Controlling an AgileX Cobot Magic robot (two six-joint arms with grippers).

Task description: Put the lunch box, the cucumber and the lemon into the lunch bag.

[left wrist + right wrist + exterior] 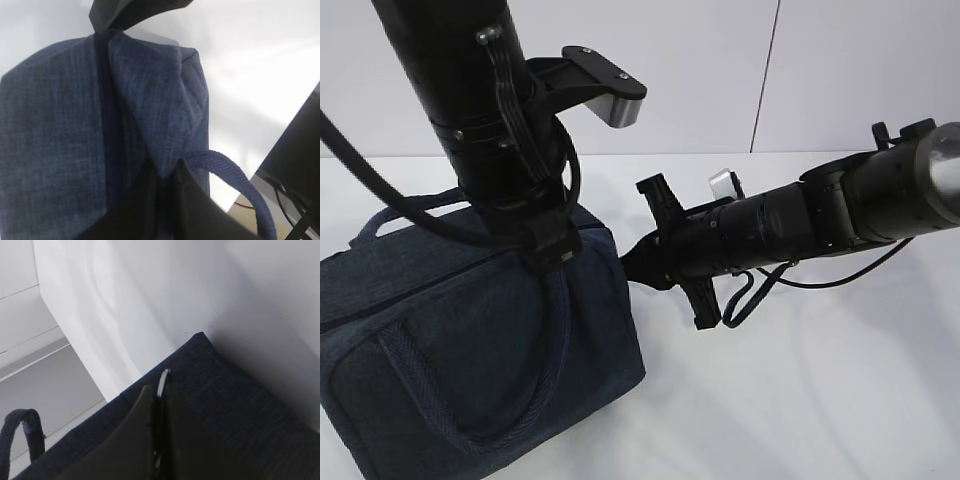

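With the navy lunch bag (470,350) on the table's near left, the right gripper (160,415) pinches its silver ring pull (162,381), the left gripper (165,200) clamps fabric, and lunch box, cucumber and lemon remain unseen.
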